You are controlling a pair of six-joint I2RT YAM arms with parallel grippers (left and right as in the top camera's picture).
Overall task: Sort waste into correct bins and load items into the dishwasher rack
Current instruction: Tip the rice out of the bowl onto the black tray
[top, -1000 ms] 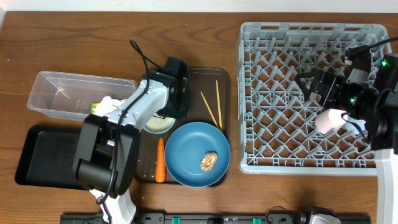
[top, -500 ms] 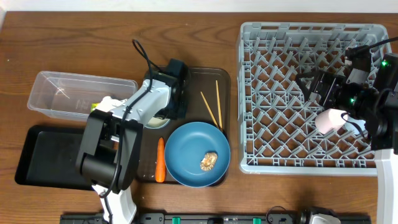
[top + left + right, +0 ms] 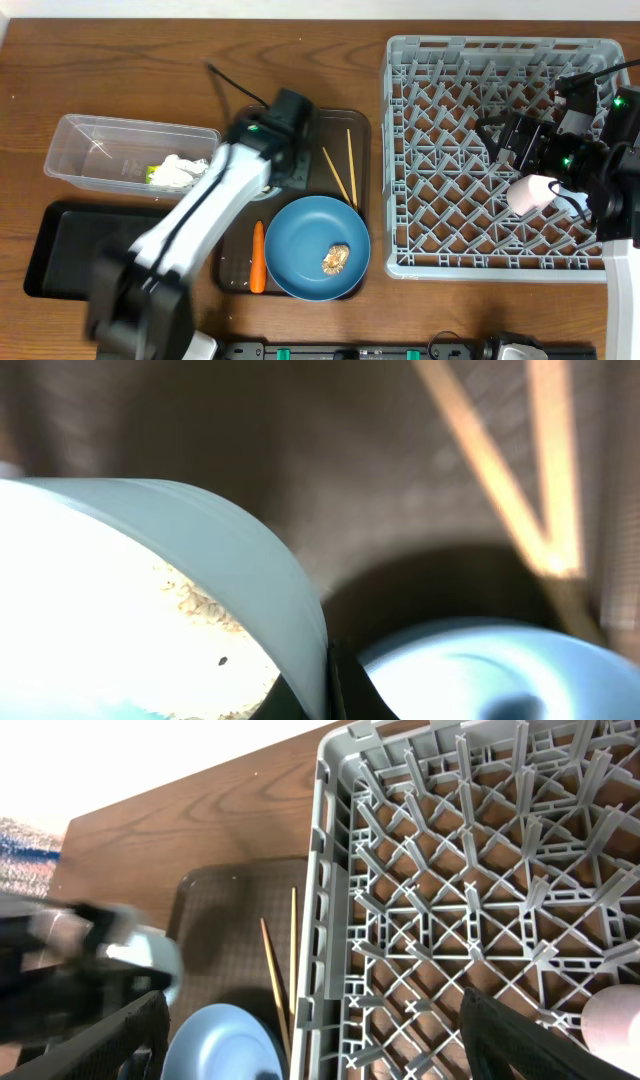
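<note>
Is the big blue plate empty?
Not empty: a small brownish food scrap lies on the blue plate.

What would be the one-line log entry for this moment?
left gripper: shut on rim of bowl | right gripper: open over rack | cup: in rack | plate: holds scrap

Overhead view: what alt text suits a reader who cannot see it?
A blurred left arm reaches over a brown tray with a blue plate, carrot and chopsticks. At left, a clear tub with a wrapper and a black tray; at right, a grey rack with a pink cup by the right arm.
</note>
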